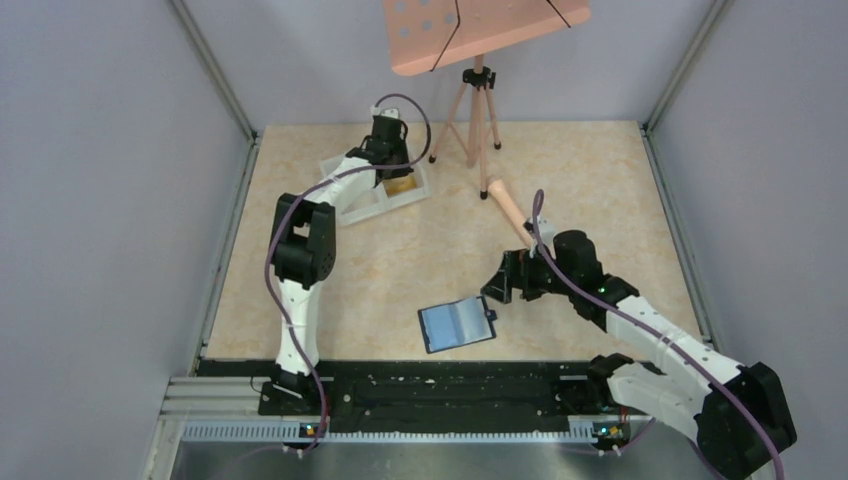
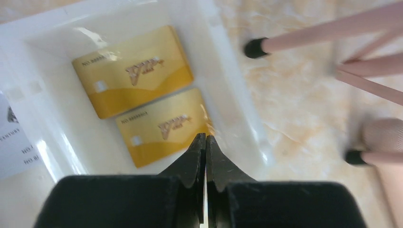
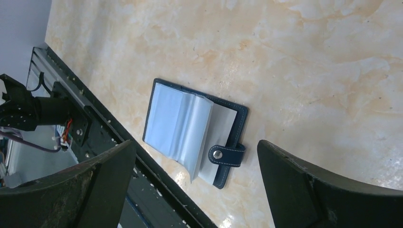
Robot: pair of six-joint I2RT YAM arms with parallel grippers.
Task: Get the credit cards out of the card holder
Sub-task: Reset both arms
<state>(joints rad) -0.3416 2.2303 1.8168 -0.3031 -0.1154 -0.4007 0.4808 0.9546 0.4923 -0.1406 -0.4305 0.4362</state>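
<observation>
1. Left wrist view: two yellow credit cards (image 2: pixel 133 71) lie flat, side by side, in one compartment of a white tray (image 2: pixel 233 90) near the back of the desk (image 1: pixel 600 180), left of centre. At least two are therefore out of the card holder.
2. The left hand (image 2: pixel 206 137) hangs over that compartment with its jaws pressed together on nothing. Its tips are just above the nearer card's corner.
3. The card holder (image 3: pixel 190 130) lies open near the front edge of the desk, well apart from the tray. Its pale sleeves are fanned up and its snap tab is loose.
4. The right hand (image 3: pixel 196 145) hovers over the card holder with its jaws spread wide, gripping nothing.
5. No yellow shows in the sleeves that face up. A card may hide between the lower leaves, which the view does not settle, so the job looks nearly or wholly finished.
6. Writing: each card has a small line starting "No", followed by digits too blurred to read, and an ornate centre logo that is also illegible. A white slip (image 2: pixel 14 137) in the neighbouring compartment shows small lines starting "NO".
</observation>
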